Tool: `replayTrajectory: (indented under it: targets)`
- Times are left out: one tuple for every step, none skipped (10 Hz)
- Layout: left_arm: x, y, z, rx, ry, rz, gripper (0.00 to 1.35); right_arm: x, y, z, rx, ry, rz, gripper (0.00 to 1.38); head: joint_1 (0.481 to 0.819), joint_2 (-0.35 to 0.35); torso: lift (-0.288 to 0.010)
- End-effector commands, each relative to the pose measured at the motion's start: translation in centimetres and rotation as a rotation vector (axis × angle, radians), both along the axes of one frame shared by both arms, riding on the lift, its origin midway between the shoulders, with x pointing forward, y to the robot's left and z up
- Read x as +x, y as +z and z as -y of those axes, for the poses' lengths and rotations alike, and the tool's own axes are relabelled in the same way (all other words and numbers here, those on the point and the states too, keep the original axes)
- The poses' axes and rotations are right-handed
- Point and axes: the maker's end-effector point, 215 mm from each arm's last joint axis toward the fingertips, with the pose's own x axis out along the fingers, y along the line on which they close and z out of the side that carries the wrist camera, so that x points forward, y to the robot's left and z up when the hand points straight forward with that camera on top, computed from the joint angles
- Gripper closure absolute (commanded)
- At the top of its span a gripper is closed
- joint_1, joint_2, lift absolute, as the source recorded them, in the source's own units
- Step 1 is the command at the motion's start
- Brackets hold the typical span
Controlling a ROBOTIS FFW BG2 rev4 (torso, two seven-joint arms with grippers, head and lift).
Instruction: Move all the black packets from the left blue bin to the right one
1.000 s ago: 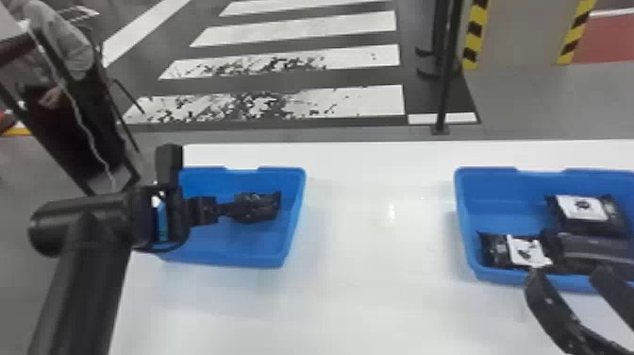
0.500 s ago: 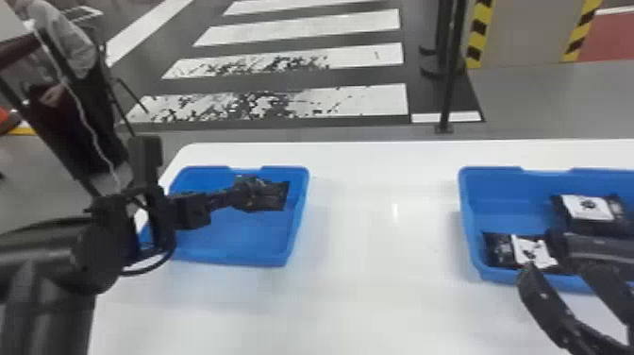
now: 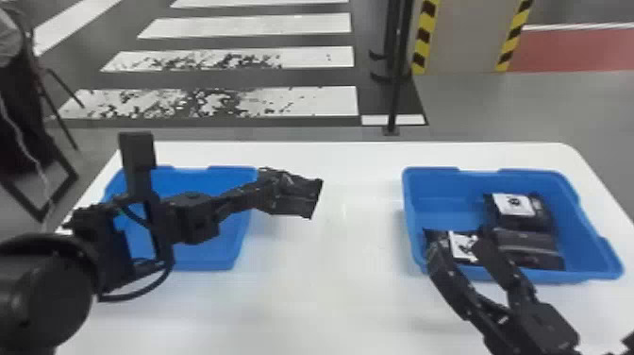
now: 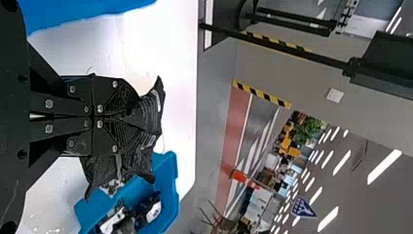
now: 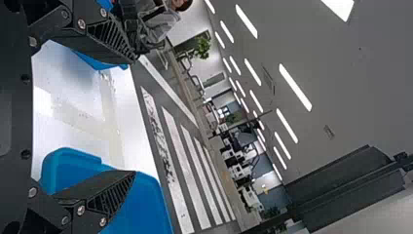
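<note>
Black packet pinched in the left gripper, above the white table.
Left arm stretches rightward across the left blue bin; right gripper slants toward far left at the right blue bin's near side, fingers apart.

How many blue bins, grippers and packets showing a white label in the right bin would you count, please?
Blue bins: 2 (left bin, right bin)
Grippers: 2 (left gripper, right gripper)
White-labelled packets in right bin: 2 (far packet, near packet)
Total: 6

plastic bins, glossy table, wrinkled packet
</note>
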Motion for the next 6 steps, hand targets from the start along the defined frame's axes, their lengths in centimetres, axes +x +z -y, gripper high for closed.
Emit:
replayTrajectory:
  targets:
    - [-0.3,0.2,2.7,-0.027,-0.038,0.018,1.21,0.3,0.2,-2.1,0.058,0.056,-0.001,0.24,0.695,0.053,-0.185]
    - [-0.9,0.1,4.5,-0.053,-0.07,0.012,1.21,0.3,0.1,-3.1,0.093,0.082,-0.005,0.24,0.695,0.046,-0.185]
    - [-1.7,0.5,6.8,-0.087,-0.116,0.01,1.21,0.3,0.0,-3.7,0.123,0.1,-0.013,0.24,0.695,0.041,-0.185]
    - [-2.8,1.1,9.3,-0.135,-0.169,0.005,1.21,0.6,0.3,-4.3,0.151,0.115,-0.011,0.24,0.695,0.023,-0.185]
    - [-3.7,1.3,11.2,-0.163,-0.209,-0.001,1.21,0.8,0.2,-4.7,0.19,0.127,-0.017,0.26,0.695,0.011,-0.185]
    - [-4.4,1.6,13.0,-0.179,-0.248,-0.003,1.21,0.9,0.5,-5.2,0.205,0.138,-0.012,0.29,0.695,-0.018,-0.185]
